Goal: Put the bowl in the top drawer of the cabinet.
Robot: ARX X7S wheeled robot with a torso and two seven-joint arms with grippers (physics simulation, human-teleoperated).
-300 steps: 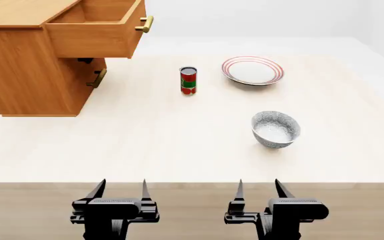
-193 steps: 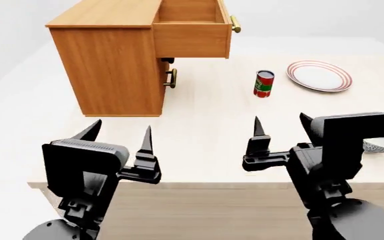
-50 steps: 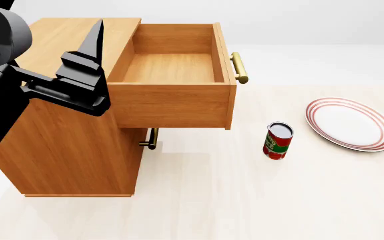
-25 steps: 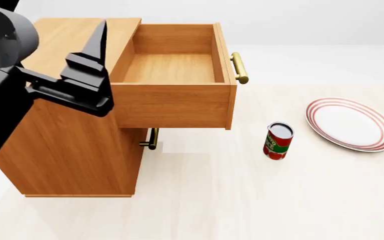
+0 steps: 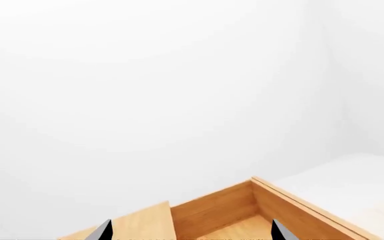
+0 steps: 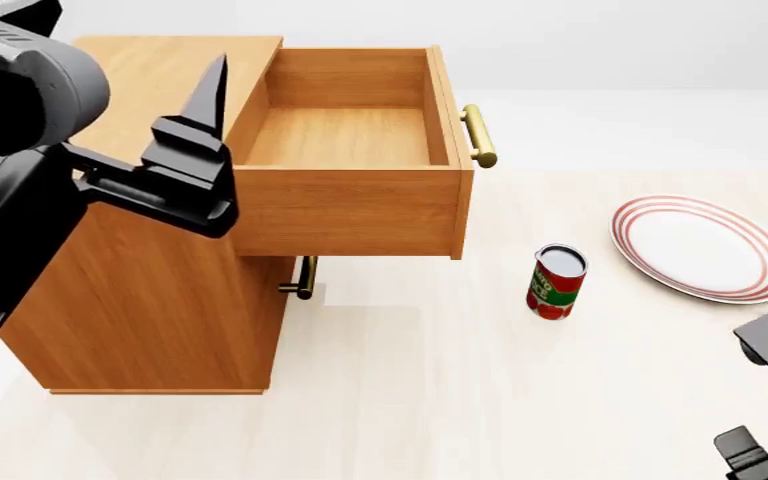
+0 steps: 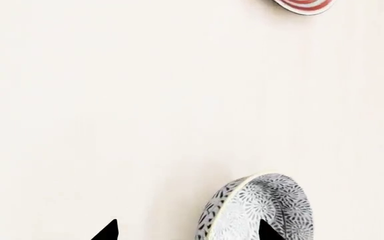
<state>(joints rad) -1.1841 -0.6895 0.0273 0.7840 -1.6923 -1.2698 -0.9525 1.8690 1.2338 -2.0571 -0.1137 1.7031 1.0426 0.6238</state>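
Flanking bowl, right pincer wide; left pincer wide by top drawer; can, plate nearby.

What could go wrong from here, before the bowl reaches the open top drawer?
The bowl is out of the head view, so the right gripper must be guided by the wrist camera alone. One of its fingers overlaps the bowl there and might tip it. The left gripper hovers beside the top drawer and might block the path.
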